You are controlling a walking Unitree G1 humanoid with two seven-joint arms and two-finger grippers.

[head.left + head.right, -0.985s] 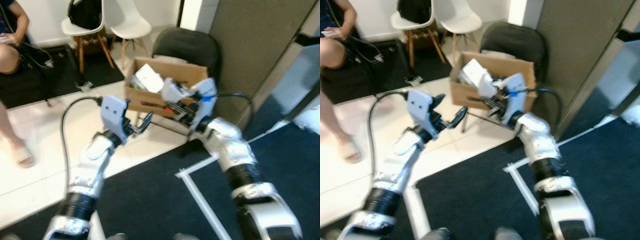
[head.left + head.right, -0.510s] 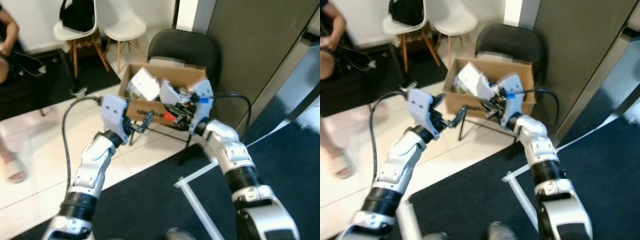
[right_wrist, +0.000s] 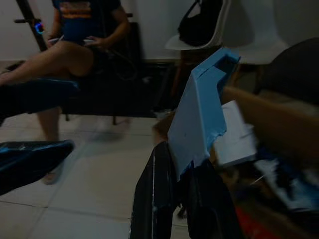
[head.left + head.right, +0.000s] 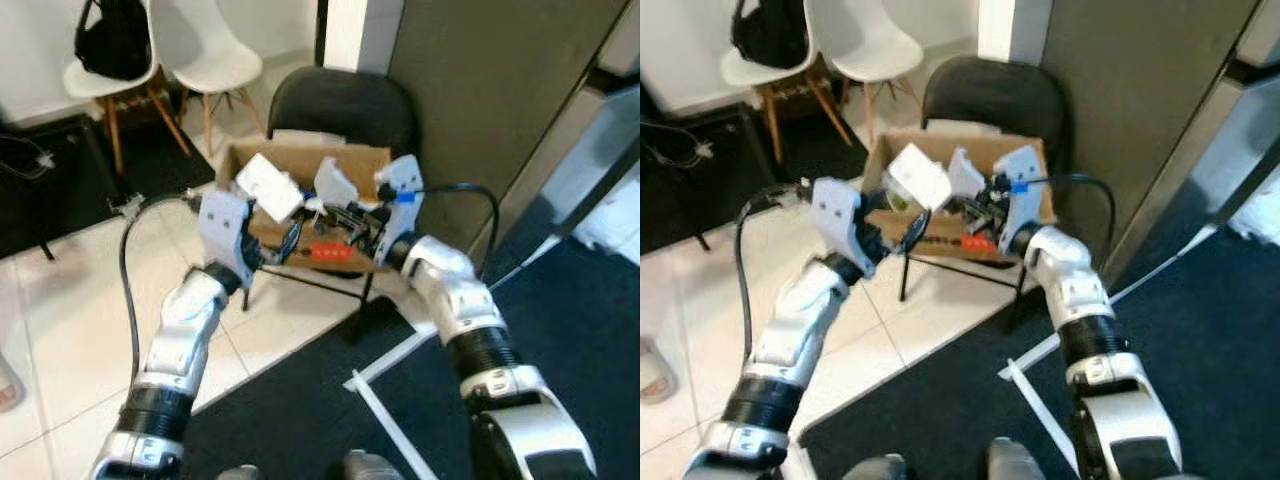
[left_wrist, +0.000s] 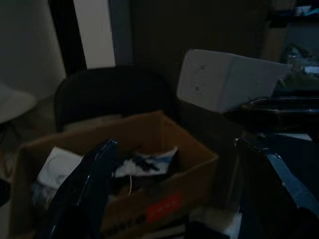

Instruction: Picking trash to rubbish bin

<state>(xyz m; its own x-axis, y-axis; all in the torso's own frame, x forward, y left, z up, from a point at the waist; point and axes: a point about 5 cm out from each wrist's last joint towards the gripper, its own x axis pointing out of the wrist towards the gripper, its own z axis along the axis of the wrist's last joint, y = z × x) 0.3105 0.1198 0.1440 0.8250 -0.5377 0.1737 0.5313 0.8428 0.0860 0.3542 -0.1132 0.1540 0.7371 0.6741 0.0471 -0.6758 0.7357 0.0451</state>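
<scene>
I'm seeing a black chair [image 4: 340,105] carrying an open cardboard box [image 4: 300,215] on its seat, and the box is holding white paper trash [image 5: 57,167]. The chair is standing on pale floor tiles [image 4: 70,300] just beside the dark carpet [image 4: 560,300].

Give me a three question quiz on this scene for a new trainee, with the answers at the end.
1. True or false: the cardboard box sits on the floor.
2. What does the right tool grip?
A. a white foam piece
B. a bottle
3. Fill in: the left tool is ____, holding nothing.

Key: 1 false, it rests on the black chair. 2 A. 3 open.
</scene>
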